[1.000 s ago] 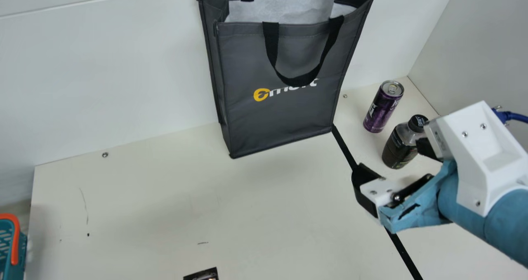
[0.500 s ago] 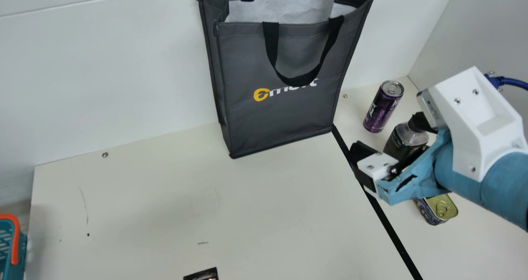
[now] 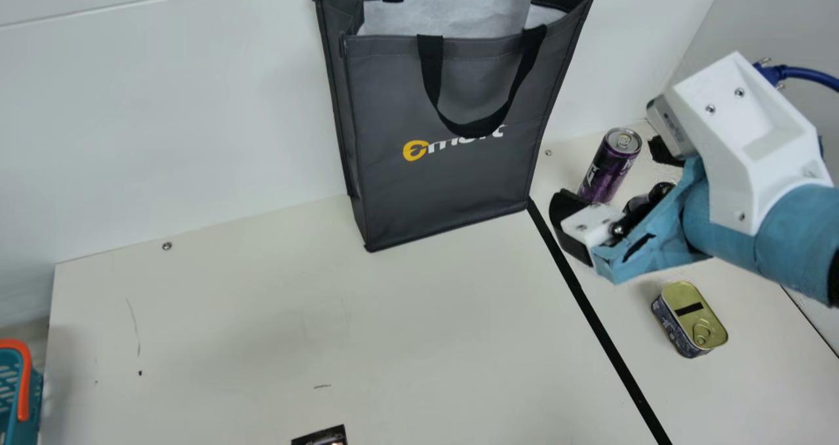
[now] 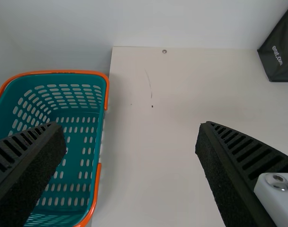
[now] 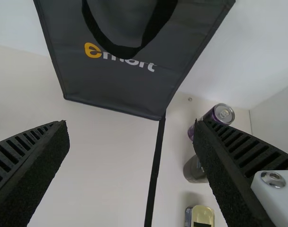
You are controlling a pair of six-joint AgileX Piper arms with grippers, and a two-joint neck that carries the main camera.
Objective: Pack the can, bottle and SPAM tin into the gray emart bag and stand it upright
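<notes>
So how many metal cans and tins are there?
2: the purple can, right of the bag, and the SPAM tin, nearer the robot. More could hide inside the bag.

A smooth cream tabletop (image 3: 406,340) meets a plain off-white back wall (image 3: 164,117), which joins a pale grey side wall (image 3: 780,12) at the right of the main view. A thin, slanting seam crosses the back wall near that view's top left. A straight strip of black tape (image 3: 609,340) runs diagonally over the tabletop. Along the rear edge sit two small round metal screws (image 3: 167,246), and a thin curved scratch (image 3: 134,327) and a dark speck (image 3: 139,373) mark the left part. Soft light leaves faint, blurred shadows.
</notes>
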